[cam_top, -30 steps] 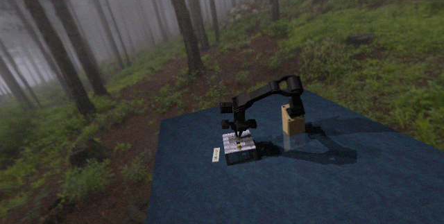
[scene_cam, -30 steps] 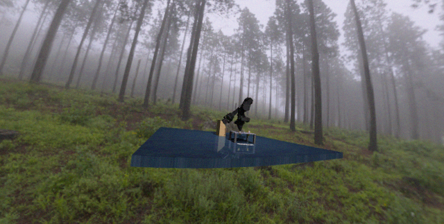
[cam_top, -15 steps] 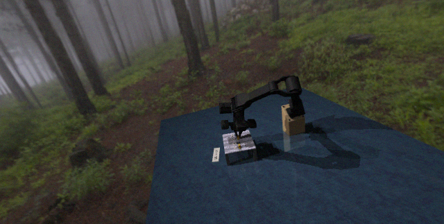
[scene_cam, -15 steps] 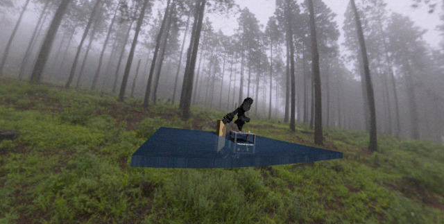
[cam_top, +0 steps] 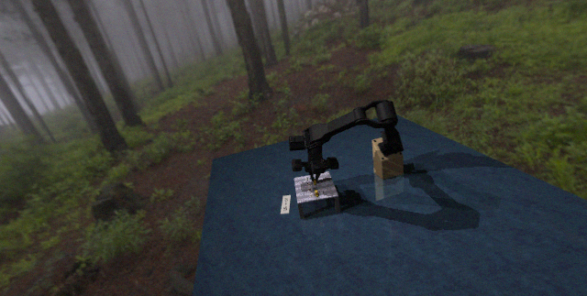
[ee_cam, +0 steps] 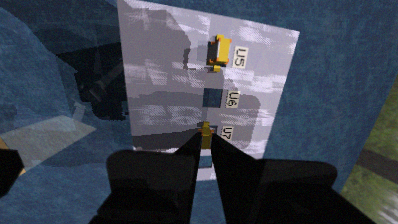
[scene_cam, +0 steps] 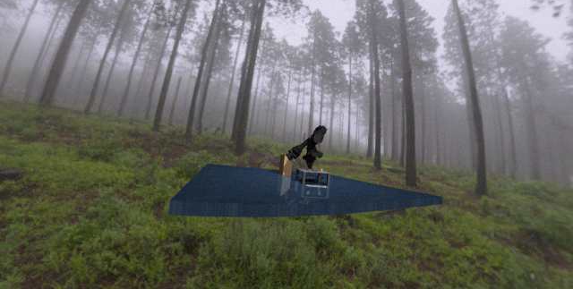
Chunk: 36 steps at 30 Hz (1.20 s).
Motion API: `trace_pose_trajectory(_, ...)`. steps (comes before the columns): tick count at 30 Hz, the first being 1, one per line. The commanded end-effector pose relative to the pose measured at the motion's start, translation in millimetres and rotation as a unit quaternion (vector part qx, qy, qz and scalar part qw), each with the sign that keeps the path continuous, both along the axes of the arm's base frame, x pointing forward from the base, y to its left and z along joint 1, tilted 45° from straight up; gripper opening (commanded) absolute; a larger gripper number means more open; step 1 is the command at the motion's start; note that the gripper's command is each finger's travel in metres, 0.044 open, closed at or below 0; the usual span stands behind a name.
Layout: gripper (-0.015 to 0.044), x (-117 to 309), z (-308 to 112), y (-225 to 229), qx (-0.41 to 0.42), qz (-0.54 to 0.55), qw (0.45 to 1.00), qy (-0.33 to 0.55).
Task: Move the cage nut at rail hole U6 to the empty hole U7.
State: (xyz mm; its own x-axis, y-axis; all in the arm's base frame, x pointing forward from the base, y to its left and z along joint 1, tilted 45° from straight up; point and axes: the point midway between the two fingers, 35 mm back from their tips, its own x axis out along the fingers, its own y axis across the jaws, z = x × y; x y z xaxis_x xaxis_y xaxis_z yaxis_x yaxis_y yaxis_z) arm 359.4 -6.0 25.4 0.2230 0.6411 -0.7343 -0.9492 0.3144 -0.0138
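Rail plate [cam_top: 302, 195] [scene_cam: 324, 173] [ee_cam: 161, 85], w/ holes in a row, raised on legs above the blue surface [cam_top: 390, 264] [scene_cam: 251, 195] [ee_cam: 370, 60]. The arm [cam_top: 341, 123] [scene_cam: 309, 142] reaches over it, fingers [cam_top: 315, 178] pointing down, pinching the yellow cage nut [cam_top: 315, 182] [ee_cam: 206, 136] btwn their tips. In the wrist view this nut lies at hole U7 [ee_cam: 215, 129], partly covering it; whether it is clipped in square, or its wings are open under the plate, cannot be told. Hole U6 [ee_cam: 213, 98] is empty. The other nut [cam_top: 316, 192] [ee_cam: 221, 50] sits at U5, next to its label [ee_cam: 240, 57], apart from the fingers. Another opening [ee_cam: 205, 161] shows beyond U7, partly hidden. Also on the surface: a white card [cam_top: 285, 204] near the plate, print too small to read, & a wooden block [cam_top: 389, 167] [scene_cam: 285, 165], upright, by the arm's lower end.
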Motion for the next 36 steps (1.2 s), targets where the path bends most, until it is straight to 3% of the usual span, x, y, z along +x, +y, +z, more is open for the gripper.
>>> trace_pose_trajectory(1, 0.0025, 1.3, 0.8, 0.3, 0.002, 0.005, 1.0, 0.0)
trace_pose_trajectory(36, 0.0025, 3.2, 0.3, -0.1, 0.007, 0.024, 1.0, 0.019)
